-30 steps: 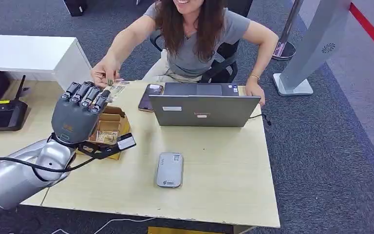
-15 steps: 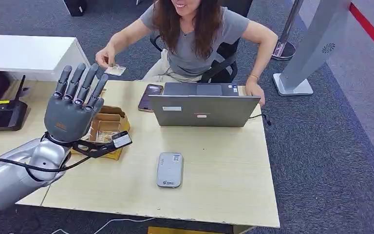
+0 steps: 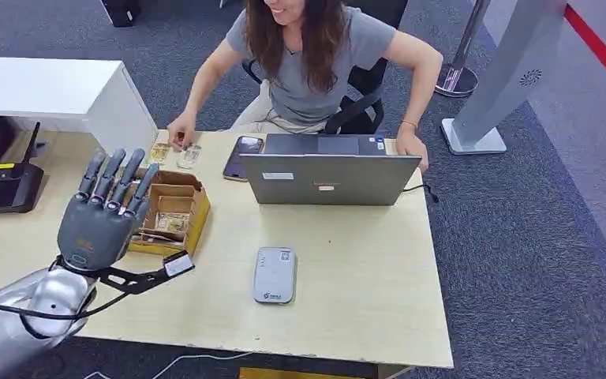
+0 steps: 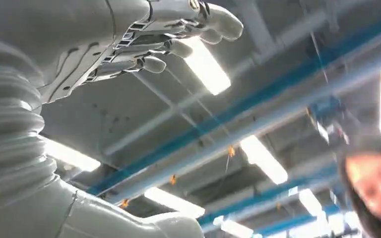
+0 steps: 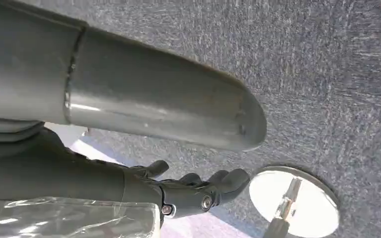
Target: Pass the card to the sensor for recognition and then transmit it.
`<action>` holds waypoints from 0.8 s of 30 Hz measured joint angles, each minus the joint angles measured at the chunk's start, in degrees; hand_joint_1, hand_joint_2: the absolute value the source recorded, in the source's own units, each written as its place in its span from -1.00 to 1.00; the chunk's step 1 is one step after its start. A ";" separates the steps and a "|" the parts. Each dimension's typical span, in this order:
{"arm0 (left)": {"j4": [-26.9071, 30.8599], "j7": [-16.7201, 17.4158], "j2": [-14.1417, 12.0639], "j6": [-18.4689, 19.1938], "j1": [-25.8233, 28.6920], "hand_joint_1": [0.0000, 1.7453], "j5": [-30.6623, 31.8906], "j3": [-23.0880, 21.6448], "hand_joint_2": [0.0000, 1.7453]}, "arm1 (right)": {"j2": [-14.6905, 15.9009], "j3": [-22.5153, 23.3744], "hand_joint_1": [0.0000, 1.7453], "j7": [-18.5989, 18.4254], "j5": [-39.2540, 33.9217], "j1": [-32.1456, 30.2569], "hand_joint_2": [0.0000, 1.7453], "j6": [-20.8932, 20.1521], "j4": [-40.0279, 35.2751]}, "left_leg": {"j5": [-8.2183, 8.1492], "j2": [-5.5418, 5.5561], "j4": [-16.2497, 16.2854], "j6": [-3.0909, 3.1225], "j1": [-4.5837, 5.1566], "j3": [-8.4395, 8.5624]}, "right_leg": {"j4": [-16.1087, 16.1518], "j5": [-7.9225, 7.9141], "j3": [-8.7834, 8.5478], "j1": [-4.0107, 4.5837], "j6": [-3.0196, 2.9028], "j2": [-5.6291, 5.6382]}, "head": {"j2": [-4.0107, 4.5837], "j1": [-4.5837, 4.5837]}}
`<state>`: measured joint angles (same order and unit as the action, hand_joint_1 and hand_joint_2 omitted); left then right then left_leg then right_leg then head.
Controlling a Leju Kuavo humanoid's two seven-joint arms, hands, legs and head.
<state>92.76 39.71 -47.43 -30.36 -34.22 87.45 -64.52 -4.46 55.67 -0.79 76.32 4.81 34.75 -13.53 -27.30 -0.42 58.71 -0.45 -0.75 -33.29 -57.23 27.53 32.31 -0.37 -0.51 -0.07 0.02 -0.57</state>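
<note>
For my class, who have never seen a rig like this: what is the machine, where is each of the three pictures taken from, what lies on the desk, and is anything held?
This is a humanoid robot with two silver arms. The head view looks down from its body; the other two come from cameras at its wrists. Its left hand is raised, fingers spread, holding nothing. The left wrist view looks up past that hand at ceiling lights. The right hand hangs over grey carpet; I see nothing in it. On the desk lie a laptop, a phone, a grey card reader and a cardboard box. A seated person's hand rests by two small cards.

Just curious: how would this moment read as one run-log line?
left hand: raised, empty | cards: under person's hand | sensor: bare | right hand: hanging over carpet
</note>
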 joint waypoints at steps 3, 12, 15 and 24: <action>0.92 0.22 -1.23 1.51 4.08 -1.00 0.00 0.83 1.00 | -0.13 0.02 -1.00 0.28 -0.04 -0.28 -1.00 -0.04 0.00 | -0.01 -0.06 0.00 0.00 -0.01 0.01 | 0.00 0.00 0.01 0.00 0.00 0.05 | 0.00 0.00; 7.14 0.33 -6.18 5.44 22.78 -1.00 0.00 13.45 1.00 | -1.01 0.09 -1.00 -0.22 0.13 -1.21 -1.00 -0.20 0.04 | -0.07 -0.10 -0.05 -0.07 -0.04 0.00 | 0.00 0.09 0.06 0.01 -0.12 0.12 | 0.00 -0.02; 9.13 0.22 -5.64 3.96 30.10 -1.00 0.00 19.57 1.00 | -1.22 0.13 -1.00 -0.72 0.20 -1.41 -1.00 -0.20 0.07 | -0.07 -0.18 -0.05 -0.07 -0.05 0.01 | 0.01 0.09 0.09 0.01 -0.12 0.16 | 0.00 0.00; 12.63 -10.56 5.45 2.09 46.44 -1.00 -0.11 39.81 1.00 | -1.44 0.15 -1.00 -2.47 1.36 -1.68 -1.00 -0.15 0.04 | -0.10 -0.16 -0.05 -0.03 -0.01 0.00 | 0.02 0.09 0.06 0.00 -0.12 0.12 | 0.00 -0.02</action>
<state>105.39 29.15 -41.98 -28.26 12.22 87.34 -24.71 -5.90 55.82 -3.26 77.68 3.13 34.60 -13.49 -27.40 -0.58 58.65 -0.48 -0.76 -33.28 -57.21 27.62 32.37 -0.38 -0.63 0.05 0.02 -0.59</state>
